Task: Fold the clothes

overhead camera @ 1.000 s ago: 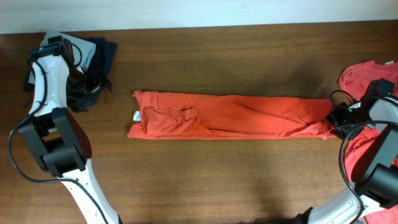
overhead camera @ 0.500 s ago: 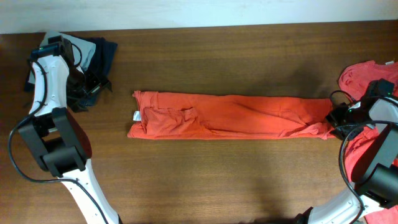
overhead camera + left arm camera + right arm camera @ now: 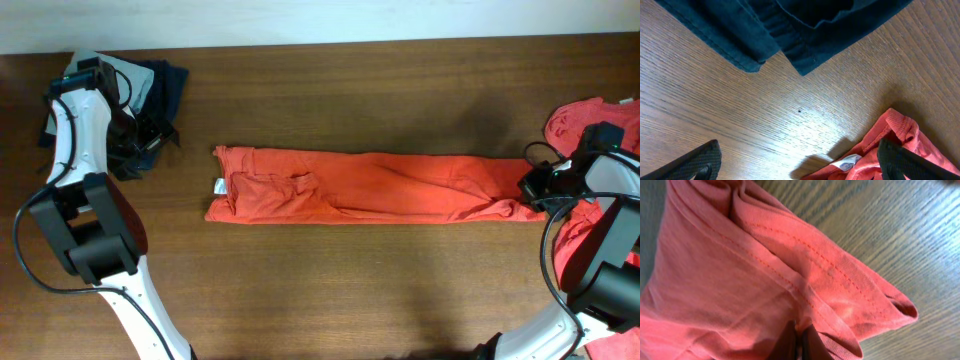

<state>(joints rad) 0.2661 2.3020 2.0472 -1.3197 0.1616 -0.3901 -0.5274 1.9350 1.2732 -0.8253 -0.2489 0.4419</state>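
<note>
An orange-red T-shirt [image 3: 370, 187] lies folded into a long strip across the middle of the table, with its collar and white neck label [image 3: 219, 186] at the left end. My right gripper [image 3: 533, 187] is shut on the strip's right end, and the right wrist view shows its fingertips [image 3: 810, 342] pinching the hemmed fabric [image 3: 765, 270]. My left gripper [image 3: 150, 138] is open and empty, left of the collar, just above the bare wood. The left wrist view shows its fingers [image 3: 695, 162] spread wide, with the collar and label [image 3: 845, 162] near the right finger.
A folded navy garment [image 3: 170, 85] and a light-grey one [image 3: 140, 72] lie at the far left corner; the navy one also shows in the left wrist view [image 3: 790, 25]. More orange-red clothes [image 3: 578, 122] are heaped at the right edge.
My right gripper has moved slightly left, carrying the shirt's right end with it. The left arm has not moved.
</note>
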